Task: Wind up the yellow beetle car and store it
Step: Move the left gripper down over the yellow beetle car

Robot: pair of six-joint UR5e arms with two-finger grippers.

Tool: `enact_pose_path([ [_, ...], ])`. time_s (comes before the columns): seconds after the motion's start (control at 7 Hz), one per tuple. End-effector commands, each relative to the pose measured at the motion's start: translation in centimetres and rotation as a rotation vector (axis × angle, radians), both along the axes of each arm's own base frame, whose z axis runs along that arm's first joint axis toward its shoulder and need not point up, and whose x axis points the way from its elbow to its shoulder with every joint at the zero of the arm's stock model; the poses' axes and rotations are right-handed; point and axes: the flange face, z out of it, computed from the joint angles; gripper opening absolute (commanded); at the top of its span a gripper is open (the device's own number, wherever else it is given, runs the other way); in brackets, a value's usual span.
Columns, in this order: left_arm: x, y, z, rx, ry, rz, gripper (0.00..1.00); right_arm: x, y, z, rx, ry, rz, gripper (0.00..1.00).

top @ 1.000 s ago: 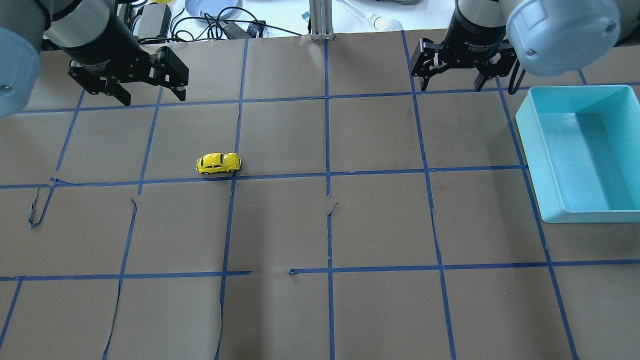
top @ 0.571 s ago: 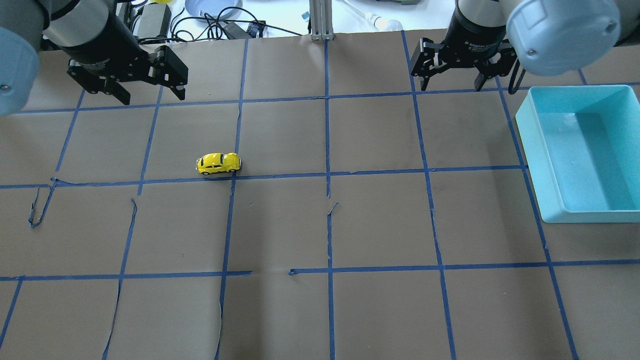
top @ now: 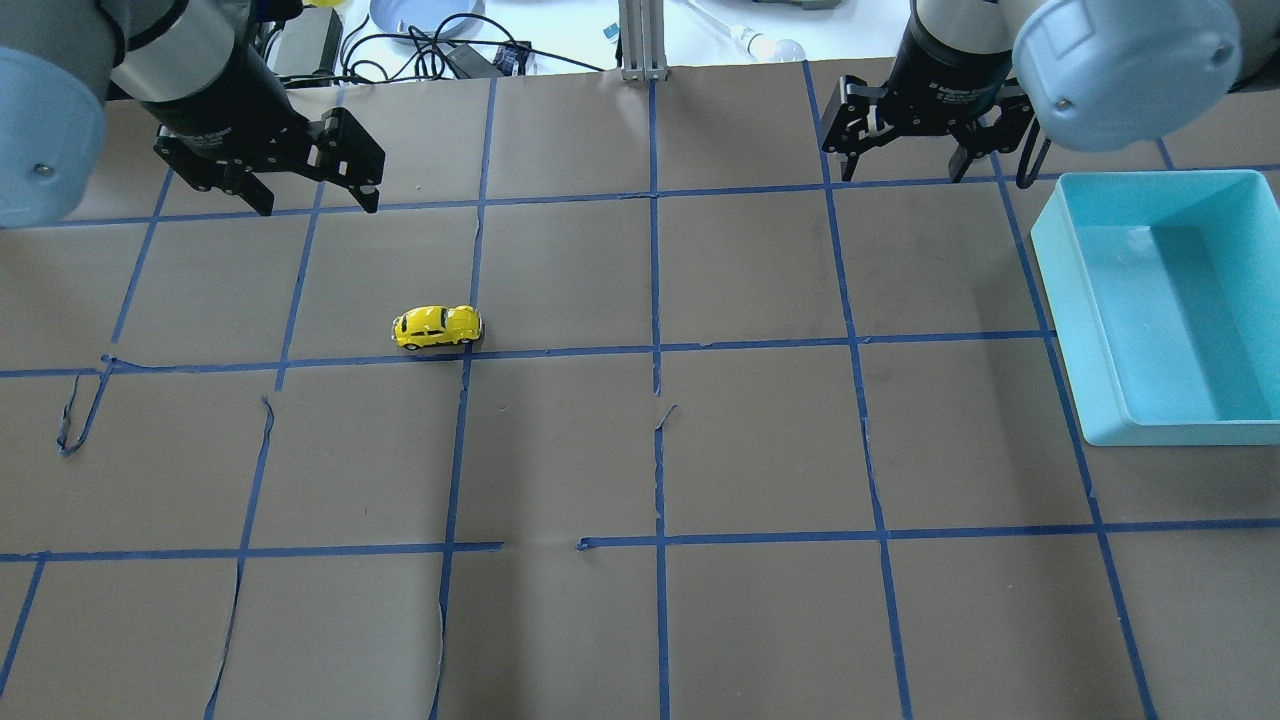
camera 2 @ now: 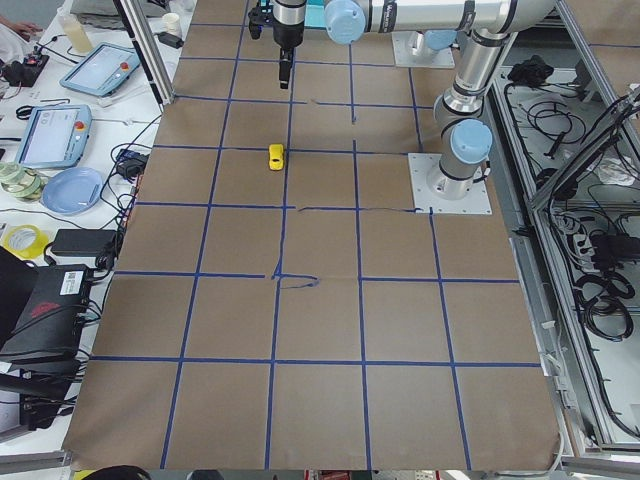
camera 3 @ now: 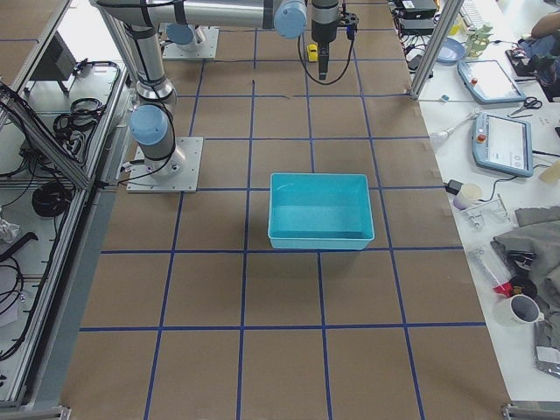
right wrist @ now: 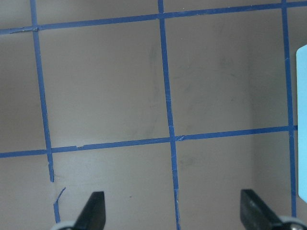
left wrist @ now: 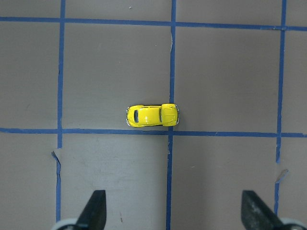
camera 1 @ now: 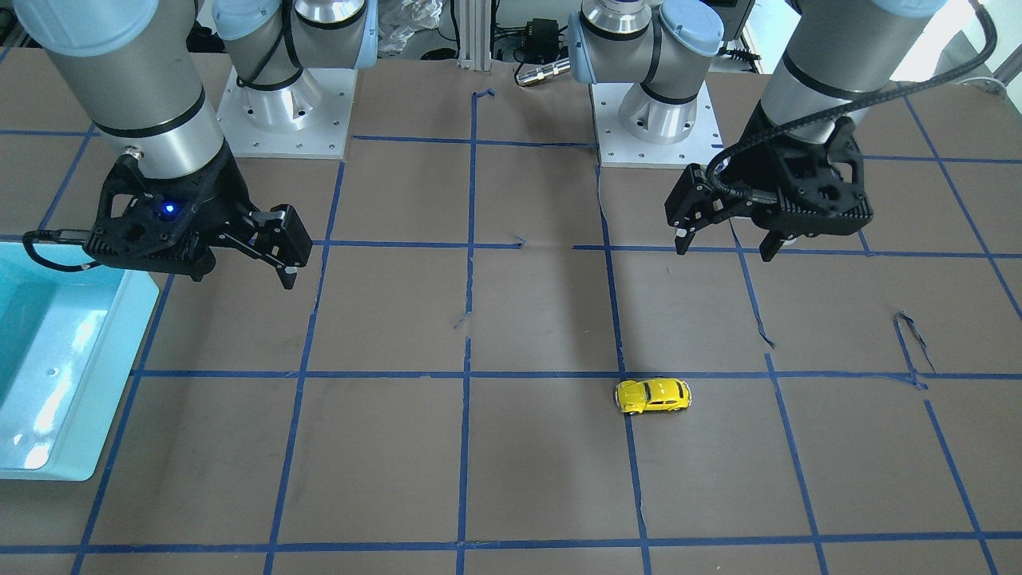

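The yellow beetle car [top: 437, 327] stands on its wheels on the brown table, just above a blue tape line; it also shows in the front view [camera 1: 652, 395], the left wrist view [left wrist: 152, 115], the exterior left view [camera 2: 276, 157] and the exterior right view [camera 3: 311, 51]. My left gripper [top: 315, 201] hangs open and empty above the table, behind and to the left of the car; in the front view it [camera 1: 725, 243] is at the right. My right gripper [top: 903, 168] is open and empty at the back right, near the bin; the front view [camera 1: 243, 271] shows it too.
A light blue open bin [top: 1100, 330] stands at the table's right side, also in the front view [camera 1: 120, 343] and the exterior right view [camera 3: 319, 243]. Blue tape lines grid the table, some peeling. Cables and clutter lie beyond the far edge.
My left gripper has shifted slightly downward. The car and the right arm have not moved.
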Motion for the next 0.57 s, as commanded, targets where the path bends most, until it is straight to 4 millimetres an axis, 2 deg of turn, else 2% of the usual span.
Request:
enact_pose_path([
  [0.0, 0.4, -2.0, -3.8, 0.057, -0.007, -0.226, 1.00, 0.0, 0.0, 0.0, 0.000, 0.001, 0.000, 1.00],
  [0.43, 0.8, -5.6, -11.7, 0.154, 0.009, -0.714, 1.00, 0.0, 0.0, 0.0, 0.000, -0.001, 0.000, 1.00],
])
